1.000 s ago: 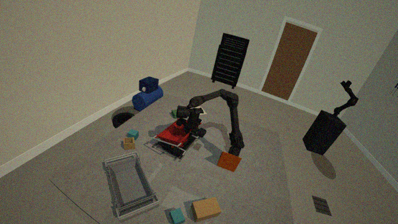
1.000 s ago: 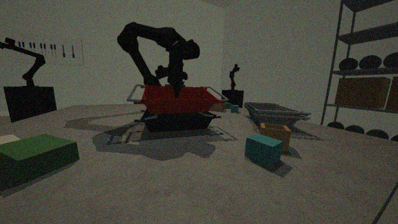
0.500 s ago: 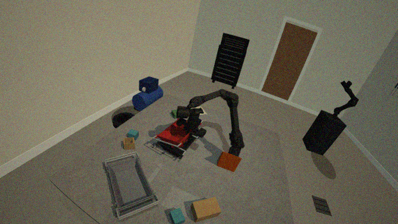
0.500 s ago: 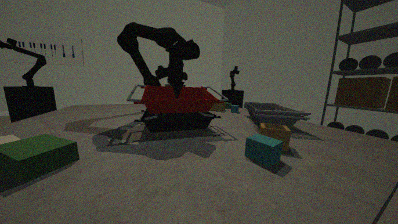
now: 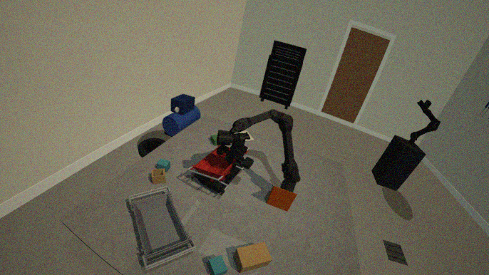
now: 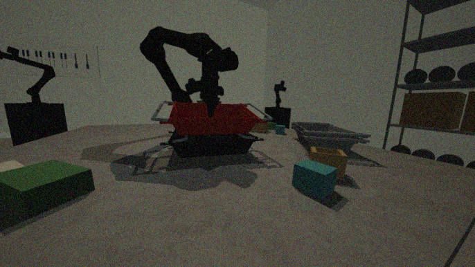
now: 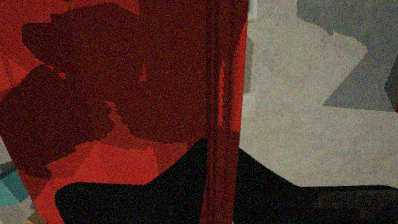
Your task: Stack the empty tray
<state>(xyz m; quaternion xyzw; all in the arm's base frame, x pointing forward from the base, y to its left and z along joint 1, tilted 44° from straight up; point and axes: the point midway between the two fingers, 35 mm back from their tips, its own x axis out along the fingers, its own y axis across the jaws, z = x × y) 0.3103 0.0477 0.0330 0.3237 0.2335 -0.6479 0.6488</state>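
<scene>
Above black tray (image 5: 210, 185) (image 6: 214, 146), hand (image 5: 238, 157) (image 6: 212, 110) (image 7: 213, 144) grips red tray (image 5: 210, 165) (image 6: 232, 119) (image 7: 175, 65) by its side wall.

At the centre, a red tray (image 5: 210, 164) (image 6: 221, 119) (image 7: 175, 80) is showing smooth, matt, plastic-looking walls, while its pale grey bars (image 6: 257, 112) are looking like thin metal. Toward seven o'clock in the top view, a grey tray (image 5: 137, 228) (image 6: 332, 133) is appearing smooth and dull, and at six o'clock a tan block (image 5: 254, 256) is presenting flat, matt faces. All around, the tabletop (image 5: 285, 235) (image 6: 208, 221) (image 7: 295, 150) is looking matt and finely mottled.
</scene>
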